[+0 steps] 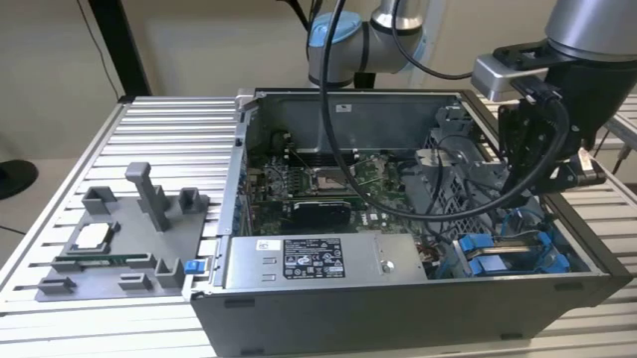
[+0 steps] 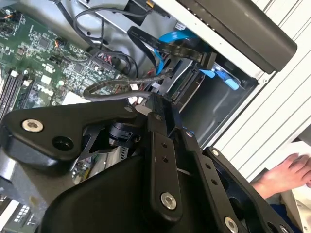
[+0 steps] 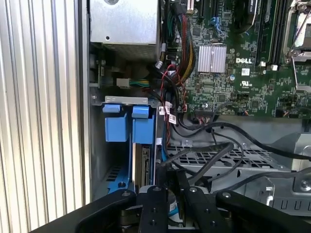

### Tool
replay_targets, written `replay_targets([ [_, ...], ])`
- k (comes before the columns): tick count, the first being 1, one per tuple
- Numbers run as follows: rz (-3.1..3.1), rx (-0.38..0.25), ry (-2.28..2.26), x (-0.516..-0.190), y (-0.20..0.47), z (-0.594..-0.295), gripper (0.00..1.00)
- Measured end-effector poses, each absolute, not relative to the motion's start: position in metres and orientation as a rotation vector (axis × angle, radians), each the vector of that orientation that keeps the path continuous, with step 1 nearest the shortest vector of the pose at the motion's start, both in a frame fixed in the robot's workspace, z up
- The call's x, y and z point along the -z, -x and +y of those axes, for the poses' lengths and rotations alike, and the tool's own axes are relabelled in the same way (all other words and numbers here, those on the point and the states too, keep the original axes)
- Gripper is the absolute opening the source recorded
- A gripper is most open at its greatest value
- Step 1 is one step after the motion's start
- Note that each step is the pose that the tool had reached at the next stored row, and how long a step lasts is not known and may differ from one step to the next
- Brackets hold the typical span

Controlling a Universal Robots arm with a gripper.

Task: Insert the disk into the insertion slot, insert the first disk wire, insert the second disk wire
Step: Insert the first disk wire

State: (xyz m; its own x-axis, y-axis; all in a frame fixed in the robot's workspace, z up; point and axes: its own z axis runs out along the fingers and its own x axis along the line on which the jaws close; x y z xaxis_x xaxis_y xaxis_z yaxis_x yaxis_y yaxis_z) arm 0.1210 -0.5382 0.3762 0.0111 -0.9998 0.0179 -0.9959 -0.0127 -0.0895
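Disk [image 3: 144, 165] looks seated edge-on in insertion slot [image 3: 118, 130], just beside grey metal box [image 3: 124, 22]. My gripper [image 3: 173, 182] hovers near that box too; it's clenched. Risk imo: loose black cables [image 3: 214, 145] snag on me, yanking connectors.

- counter [image 1: 169, 138]: ribbed bare metal slats with a satin silver finish.
- computer case [image 1: 398, 317]: dark grey, matt outer wall.
- insertion slot [image 3: 118, 127]: smooth bright blue plastic tabs on grey perforated sheet metal.
- power supply box [image 1: 363, 257]: dull grey sheet metal with a white paper sticker.
- motherboard [image 3: 228, 92]: green circuit board.
- heat sink [image 3: 212, 59]: finned bright metal.
- cables [image 3: 228, 131]: smooth black sheaths, slightly glossy.
- gripper [image 3: 170, 182]: matt black links with shiny screw heads.
- fixture [image 1: 130, 246]: matt grey plastic.
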Motion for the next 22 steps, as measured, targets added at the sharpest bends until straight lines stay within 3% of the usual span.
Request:
replay_targets([
  [19, 2.207, 0.032, 2.235, -0.371, -0.142, -0.572, 0.00],
  [22, 2.191, -0.004, 2.218, -0.371, -0.142, -0.573, 0.00],
])
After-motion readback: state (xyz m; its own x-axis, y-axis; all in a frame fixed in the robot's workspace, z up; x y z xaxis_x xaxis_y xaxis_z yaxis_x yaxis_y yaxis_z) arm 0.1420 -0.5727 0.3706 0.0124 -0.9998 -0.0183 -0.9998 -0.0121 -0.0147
